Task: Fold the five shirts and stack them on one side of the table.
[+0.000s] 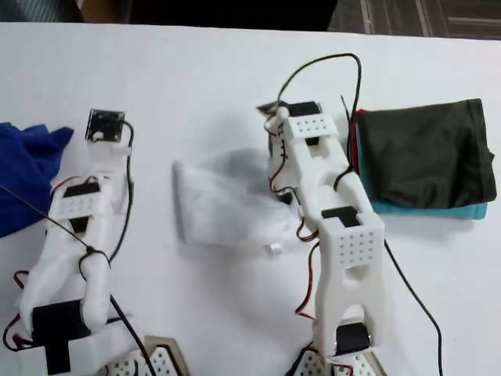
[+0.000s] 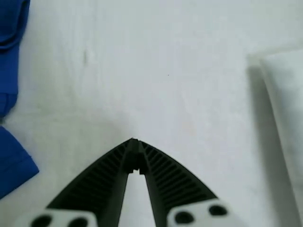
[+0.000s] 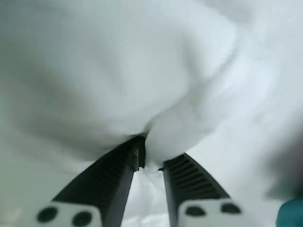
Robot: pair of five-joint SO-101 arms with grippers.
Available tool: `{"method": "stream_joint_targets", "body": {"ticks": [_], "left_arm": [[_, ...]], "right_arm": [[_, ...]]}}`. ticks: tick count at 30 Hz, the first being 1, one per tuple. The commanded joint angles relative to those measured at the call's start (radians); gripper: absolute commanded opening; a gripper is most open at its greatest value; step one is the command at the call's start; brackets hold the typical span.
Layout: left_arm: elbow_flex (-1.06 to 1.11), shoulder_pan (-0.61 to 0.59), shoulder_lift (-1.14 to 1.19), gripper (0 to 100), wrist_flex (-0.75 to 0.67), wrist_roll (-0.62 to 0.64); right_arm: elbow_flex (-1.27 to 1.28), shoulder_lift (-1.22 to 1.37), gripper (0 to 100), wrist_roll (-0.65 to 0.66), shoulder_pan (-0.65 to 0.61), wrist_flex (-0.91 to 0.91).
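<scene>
Blue shirt (image 1: 23, 172): we see it crumpled at the left edge of the table (image 1: 196, 78), not yet folded and well apart from the stack.
Left gripper (image 2: 135, 144): its fingers are pressed together on nothing, over bare table between the blue shirt and the white one.
White shirt (image 1: 223, 200): it lies mid-table, partly folded, flat on its left side and rumpled on its right.
Right gripper (image 3: 151, 153): its fingers pinch a bunched fold of the white shirt at its rumpled side.
Step in hand: we judge it to be folding the white shirt.
Doing it well: we would carry the pinched fold low and straight across, and let the left gripper pin the flat side so the cloth does not drag.
Stack: a dark green shirt (image 1: 427, 153) lies folded on a teal shirt (image 1: 427, 210) at the right.
</scene>
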Motion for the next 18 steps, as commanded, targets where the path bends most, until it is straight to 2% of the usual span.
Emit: {"method": "stream_joint_targets", "body": {"ticks": [1, 4, 12, 18], "left_arm": [[-0.004, -0.002, -0.049, 3, -0.02, 0.002], [-0.004, -0.002, -0.049, 3, -0.021, 0.002], [-0.002, -0.002, -0.048, 3, -0.032, 0.002], [-0.002, -0.002, -0.048, 3, -0.032, 0.002]], "right_arm": [[-0.049, -0.091, 23.1, -0.017, 0.019, 0.051], [-0.083, -0.105, 32.3, -0.012, 0.03, 0.064], [-0.155, -0.2, 32.6, -0.018, 0.013, 0.099], [-0.094, -0.188, 32.7, -0.06, -0.084, 0.099]]}}
